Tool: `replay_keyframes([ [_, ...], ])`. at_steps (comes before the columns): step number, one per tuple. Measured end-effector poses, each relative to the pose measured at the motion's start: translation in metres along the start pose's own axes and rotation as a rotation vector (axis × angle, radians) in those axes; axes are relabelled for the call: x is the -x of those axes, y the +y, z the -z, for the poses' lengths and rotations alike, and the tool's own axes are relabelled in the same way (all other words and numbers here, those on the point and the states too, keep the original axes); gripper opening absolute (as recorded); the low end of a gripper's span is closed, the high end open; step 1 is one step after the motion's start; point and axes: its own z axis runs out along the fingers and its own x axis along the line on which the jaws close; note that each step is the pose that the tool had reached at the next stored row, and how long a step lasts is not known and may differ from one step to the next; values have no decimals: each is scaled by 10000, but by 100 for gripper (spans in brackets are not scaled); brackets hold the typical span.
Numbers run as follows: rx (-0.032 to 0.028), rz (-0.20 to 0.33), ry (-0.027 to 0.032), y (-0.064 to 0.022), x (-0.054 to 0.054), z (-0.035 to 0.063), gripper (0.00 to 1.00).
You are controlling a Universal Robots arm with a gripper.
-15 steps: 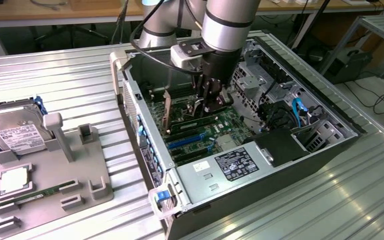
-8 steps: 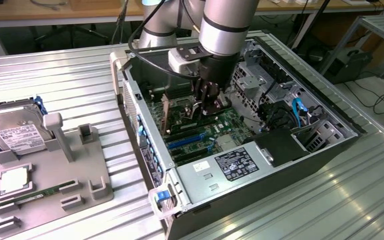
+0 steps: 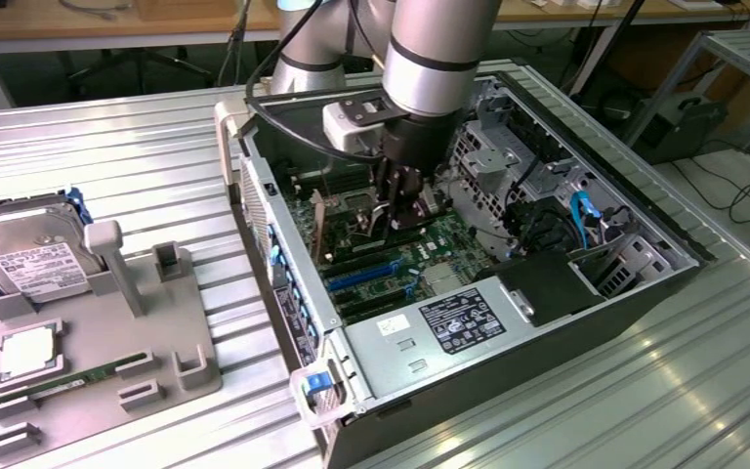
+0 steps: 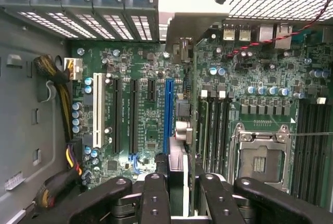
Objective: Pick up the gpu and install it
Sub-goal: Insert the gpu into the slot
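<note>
Black gripper [image 4: 177, 195] clamps the thin, edge-on gpu [image 4: 179, 130] above green motherboard [image 4: 140, 125].

No wording can be made out: the white label [image 3: 32, 267] on the hard drive [image 3: 23, 256] and the sticker [image 3: 459, 321] on the power supply [image 3: 430, 342] carry print too small to read.

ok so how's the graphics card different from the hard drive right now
The graphics card is clamped in the gripper over the motherboard inside the computer case. The hard drive rests untouched by the grey holder outside the case, at the exterior view's left. The graphics card stands on edge, thin and dark, while the hard drive stands upright with its white label facing the exterior camera. Both are computer parts.
</note>
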Motion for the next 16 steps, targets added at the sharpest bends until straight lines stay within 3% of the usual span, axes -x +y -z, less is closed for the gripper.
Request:
replay_keyframes([
  [8,-22,-550,-3,3,-1,-90,28],
  [16,-23,-574,1,5,-10,-96,28],
])
